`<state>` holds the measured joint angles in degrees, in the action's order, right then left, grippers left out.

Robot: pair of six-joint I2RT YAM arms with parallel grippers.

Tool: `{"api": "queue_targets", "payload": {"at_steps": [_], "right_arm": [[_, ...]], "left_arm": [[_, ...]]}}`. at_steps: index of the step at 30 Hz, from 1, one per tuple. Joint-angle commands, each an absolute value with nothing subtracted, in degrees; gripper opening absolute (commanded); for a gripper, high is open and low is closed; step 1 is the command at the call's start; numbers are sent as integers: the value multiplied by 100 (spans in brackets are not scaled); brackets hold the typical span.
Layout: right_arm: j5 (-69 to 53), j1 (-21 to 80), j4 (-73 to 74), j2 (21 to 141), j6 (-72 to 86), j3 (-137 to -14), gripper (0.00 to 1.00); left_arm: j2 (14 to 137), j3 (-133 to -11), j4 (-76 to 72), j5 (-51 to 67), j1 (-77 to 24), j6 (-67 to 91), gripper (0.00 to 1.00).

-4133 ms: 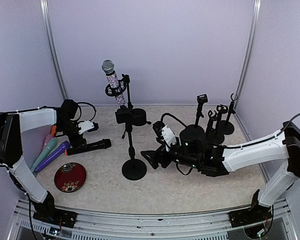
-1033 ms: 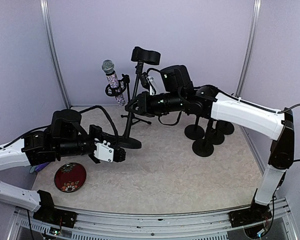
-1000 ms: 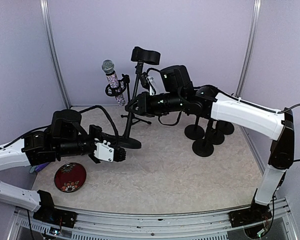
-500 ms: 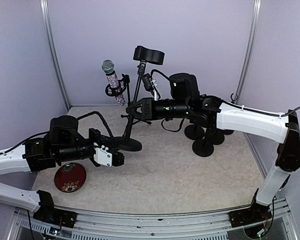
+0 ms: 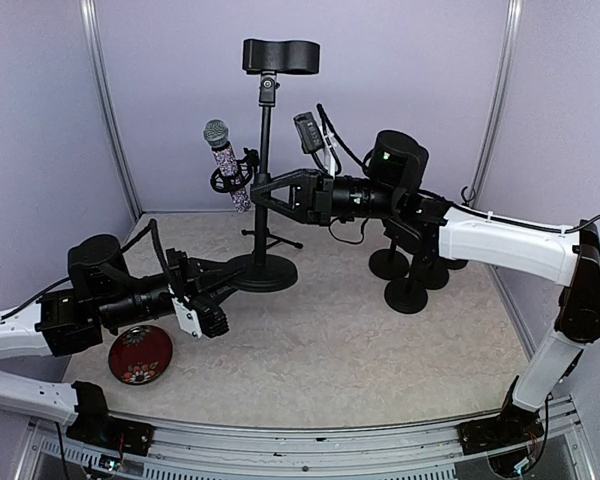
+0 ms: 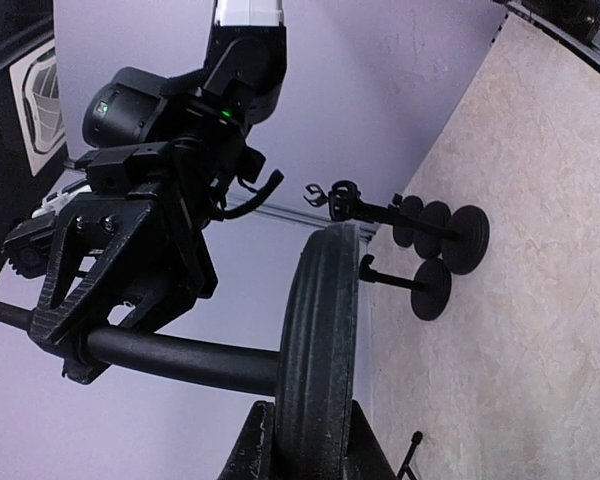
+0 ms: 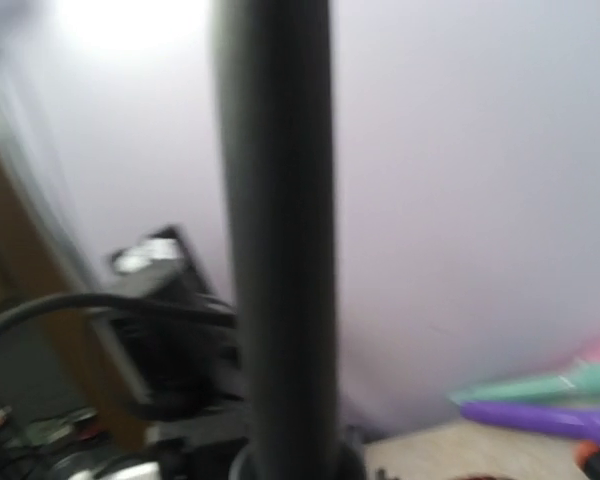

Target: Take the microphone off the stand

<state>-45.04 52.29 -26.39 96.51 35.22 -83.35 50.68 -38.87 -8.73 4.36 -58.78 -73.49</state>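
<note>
A glittery microphone (image 5: 223,158) with a silver head sits tilted in the clip of a thin tripod stand (image 5: 252,172) at the back. In front of it a second black stand stands upright on a round base (image 5: 263,272), its top cradle (image 5: 280,55) empty. My right gripper (image 5: 264,193) is shut on this stand's pole (image 7: 280,250), about halfway up. My left gripper (image 5: 230,277) is shut on the rim of the round base (image 6: 320,340), one finger (image 6: 252,452) on each side of the disc. Neither gripper touches the microphone.
A red patterned dish (image 5: 140,352) lies by my left arm. Several small empty black stands (image 5: 410,290) cluster at the right under my right arm. Green and purple objects (image 7: 540,400) lie on the table in the right wrist view. Purple walls close in on three sides.
The round-base stand was leaning; it now stands upright with its cradle higher. My right gripper swung with the pole. My left arm drew back toward the lower left, still on the base.
</note>
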Motion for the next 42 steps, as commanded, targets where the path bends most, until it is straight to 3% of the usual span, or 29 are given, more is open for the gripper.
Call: {"api": "queue_targets", "payload": {"at_steps": [1, 3, 5, 7, 8, 12, 17, 23, 36, 40, 42], "right_arm": [[-6651, 5650, -3770, 9390, 4231, -8533, 4], [-6548, 5616, -3220, 9281, 3858, -8616, 21], [-5783, 5570, -1898, 9082, 3093, -8794, 59], [-4282, 5547, -817, 8827, 2446, -8799, 79], [-3669, 5546, -557, 8698, 2382, -8758, 85], [-1792, 5557, -28, 8295, 2492, -8340, 95], [-395, 5663, 198, 8053, 2802, -7917, 87], [-315, 5912, 308, 8385, 2672, -8312, 85], [-33, 6193, -551, 9104, 2463, -8361, 63], [19, 6268, -776, 9338, 2337, -8472, 50], [78, 6292, -819, 9431, 2277, -8504, 35]], "left_arm": [[5223, -3788, -1401, -233, -5717, -7267, 0], [5229, -3752, -1539, -273, -5719, -7337, 0], [5234, -3689, -1718, -316, -5719, -7453, 0], [5245, -3674, -1883, -382, -5720, -7551, 0], [5259, -3666, -1956, -419, -5717, -7602, 0], [5324, -3629, -2199, -489, -5713, -7826, 0], [5372, -3554, -2424, -413, -5713, -8181, 0], [5423, -3558, -2380, -390, -5713, -8349, 0], [5390, -3460, -2307, -332, -5713, -8621, 0], [5342, -3384, -2197, -301, -5696, -8725, 0], [5291, -3346, -2147, -263, -5682, -8758, 0]]}}
